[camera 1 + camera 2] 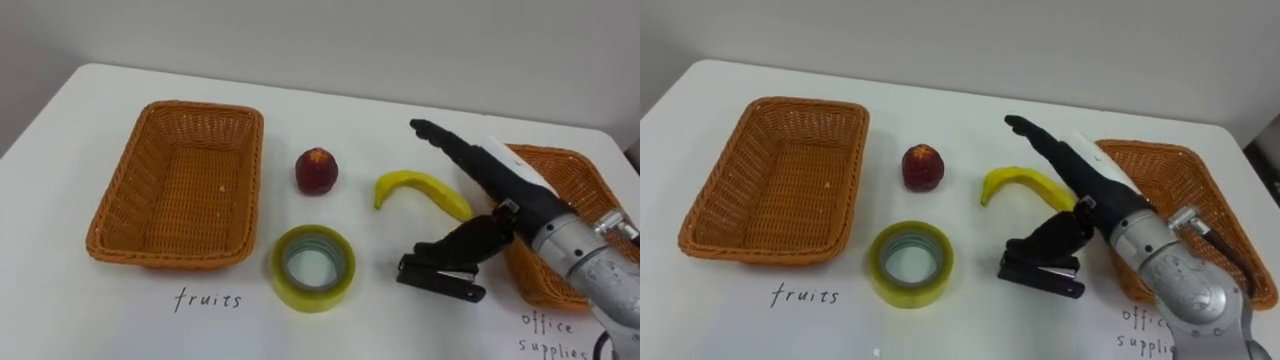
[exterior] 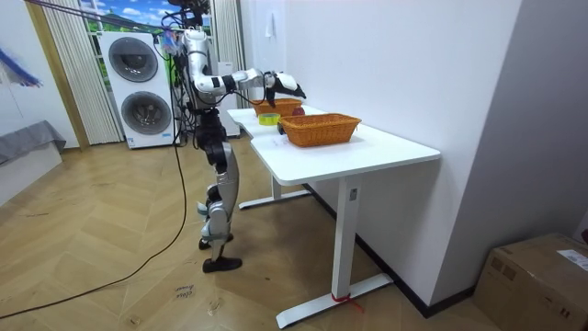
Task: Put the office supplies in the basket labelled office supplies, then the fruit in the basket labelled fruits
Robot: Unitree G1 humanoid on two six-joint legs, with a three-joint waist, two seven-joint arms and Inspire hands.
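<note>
Stapler (image 1: pixel 445 282), black, lies on the white table (image 1: pixel 80 300) toward the near right, its long axis running left to right with the right end a little nearer. Its right end sits just beside the near left corner of the right basket (image 1: pixel 545 152). The right hand (image 1: pixel 505 185) is directly over it, so the stapler is below and slightly near of the palm. That hand comes in from the near right, forearm slanting across the right basket's left rim. Its fingers (image 1: pixel 440 137) are stretched straight toward the far left, passing above the banana (image 1: pixel 420 188). The thumb (image 1: pixel 468 243) is bent down and hangs above the stapler's top. Nothing is clasped; the hand is spread, not closed round the stapler.

The coming move looks like a pinch across the stapler's short side, then a short carry rightward into the right basket, which I take to be the one for office supplies. The fingers would have to drop and curl first.

Farther left, a red fruit (image 1: pixel 316 170) and a tape roll (image 1: pixel 346 268) wait beside the empty left basket (image 1: pixel 100 215)
</note>
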